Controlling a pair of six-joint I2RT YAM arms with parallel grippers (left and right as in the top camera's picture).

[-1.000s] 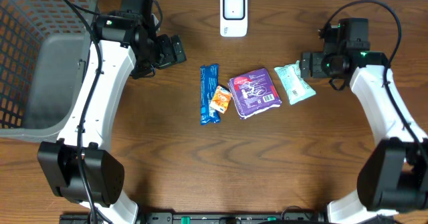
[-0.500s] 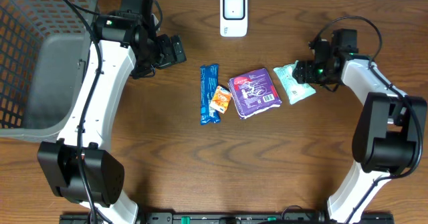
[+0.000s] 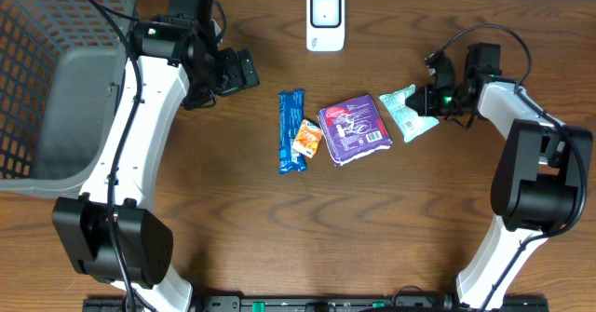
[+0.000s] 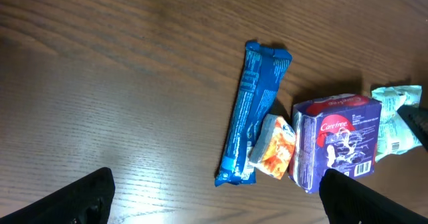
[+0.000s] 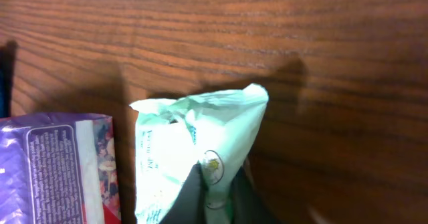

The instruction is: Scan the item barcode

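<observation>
In the overhead frame, the basket (image 3: pixel 56 79) fills the upper left, and the scanner (image 3: pixel 325 19) sits top centre on the table (image 3: pixel 279 237). Below it, mid-frame, a row runs left to right: long wrapper (image 3: pixel 291 130), small packet (image 3: pixel 307 137) seemingly overlapping its right edge, boxy pack (image 3: pixel 354 128), then pouch (image 3: pixel 406 116), with my right gripper (image 3: pixel 426 105) at its right side.

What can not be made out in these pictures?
- Barcode on green packet: right wrist view, lower part hidden by right end effector and bottom edge; overhead, too small.
- Most of white scanner: left wrist view, cut by top edge.
- Label of orange packet: left wrist view, blurred.
</observation>
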